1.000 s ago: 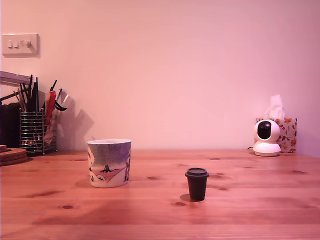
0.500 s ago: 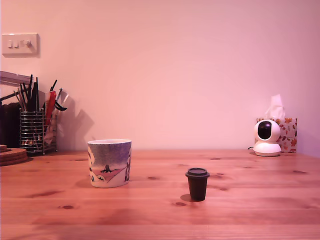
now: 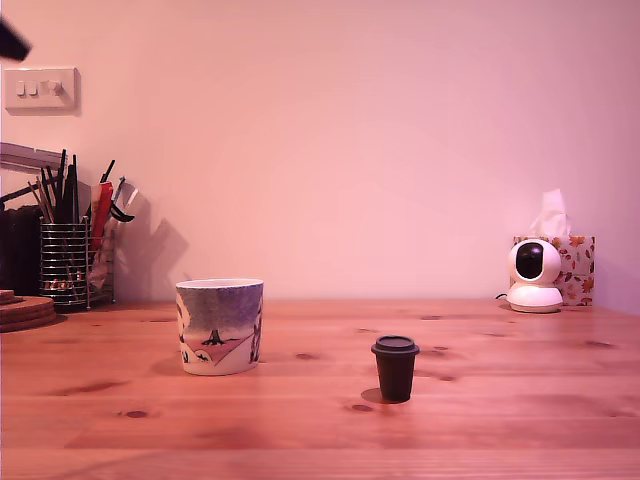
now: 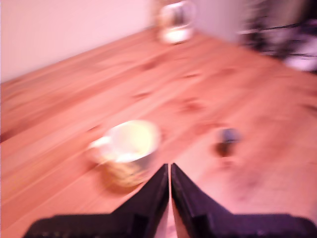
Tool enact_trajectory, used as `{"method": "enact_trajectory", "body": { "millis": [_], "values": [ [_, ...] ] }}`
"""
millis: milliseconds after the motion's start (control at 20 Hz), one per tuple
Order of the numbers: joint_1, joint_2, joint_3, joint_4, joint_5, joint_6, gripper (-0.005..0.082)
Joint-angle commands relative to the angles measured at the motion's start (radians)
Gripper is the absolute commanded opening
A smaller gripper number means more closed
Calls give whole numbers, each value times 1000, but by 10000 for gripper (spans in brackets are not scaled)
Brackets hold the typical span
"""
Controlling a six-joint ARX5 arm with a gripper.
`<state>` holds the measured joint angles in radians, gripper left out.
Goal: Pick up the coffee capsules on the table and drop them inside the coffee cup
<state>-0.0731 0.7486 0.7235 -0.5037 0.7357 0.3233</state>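
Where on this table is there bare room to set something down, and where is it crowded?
Bare wood lies between the cup and the capsule, across the front edge of the table, and between the capsule and the camera. It is crowded at the exterior view's back left by the pen holder, and at the back right by the camera and tissue box.

Gripper (image 4: pixel 170 171): two black, wedge-shaped fingers (image 4: pixel 153 198) tapering to thin tips, matte, broad black base, blurred in wrist view.
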Motion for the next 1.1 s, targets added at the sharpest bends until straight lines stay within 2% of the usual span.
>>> {"method": "enact_trajectory", "body": {
  "millis": [0, 300, 500, 850, 1000, 1050],
  "values": [
    [-31, 16, -15, -1, 8, 18, -24],
    [-153, 31, -15, -30, 2, 30, -24],
    [-214, 33, -15, -65, -39, 99, -24],
    [-299, 40, -15, -123, -46, 186, -24],
    [-328, 57, -15, -149, -58, 194, -20],
    [-335, 61, -15, -154, -64, 194, 15]
  ]
}}
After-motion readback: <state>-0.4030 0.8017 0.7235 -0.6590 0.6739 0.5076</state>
